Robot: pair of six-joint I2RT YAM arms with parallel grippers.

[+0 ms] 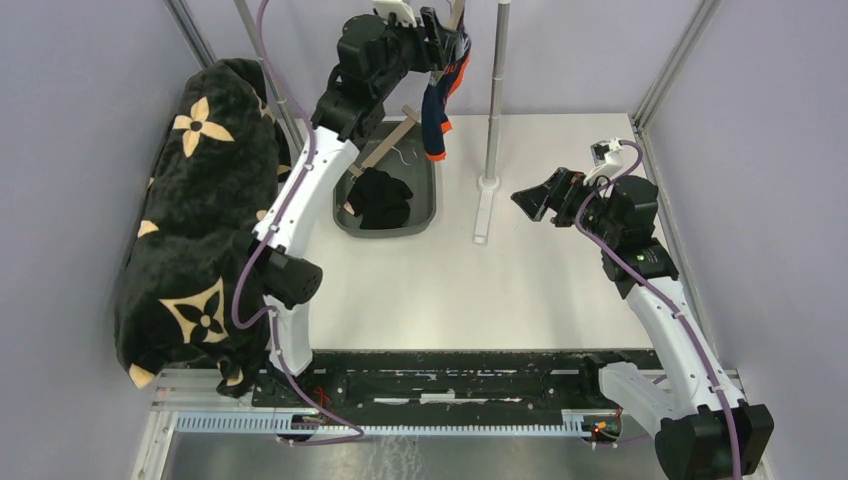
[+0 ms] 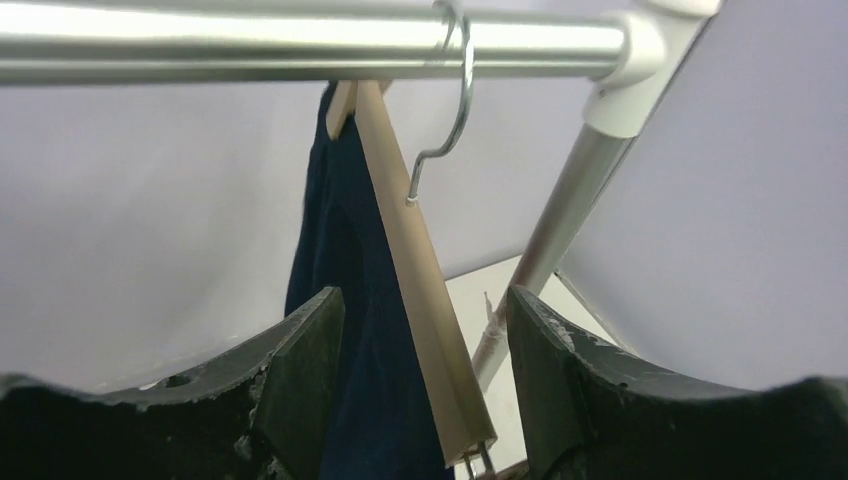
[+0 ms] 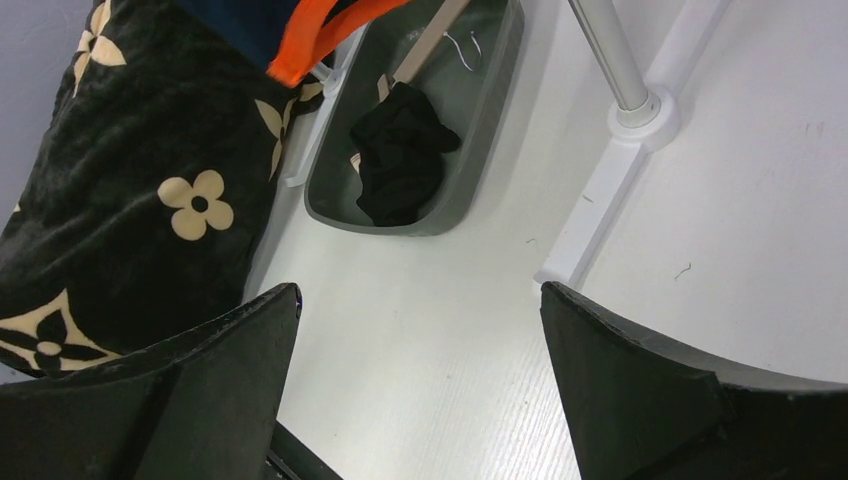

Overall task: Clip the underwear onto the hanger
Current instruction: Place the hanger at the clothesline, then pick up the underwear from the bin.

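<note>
From my seat the left pincer (image 2: 422,312) is raised to the rail (image 2: 250,45) at 12 o'clock on the overhead view. Its jaws are spread, one on each side of the wooden hanger (image 2: 420,270), and as far as I can see neither is touching it. The hanger carries its own weight on its wire hook (image 2: 462,90), which is looped over the rail, so I judge it needs no support from me. It hangs steeply tilted, one end high under the rail and the other low between the jaws, probably because the load sits on one side. The navy underwear (image 2: 340,230) drapes down beside the bar at its 9 o'clock, and the overhead view shows its orange trim. The clips themselves sit at the bottom edge of the wrist view, too cut off for me to confirm their bite on the cloth. The right pincer (image 3: 418,300) is spread wide and holds nothing. It is parked above the worktop (image 1: 450,290) at 3 o'clock, well apart from the upright pole (image 1: 495,90) and out of the left arm's way. A grey bin (image 1: 428,200) at 11 o'clock holds a black garment (image 1: 382,198) and a spare hanger (image 1: 385,145), which I take as stock for another round. A black flowered blanket (image 1: 200,200) is bunched at 9 o'clock, just beside the left arm.
</note>
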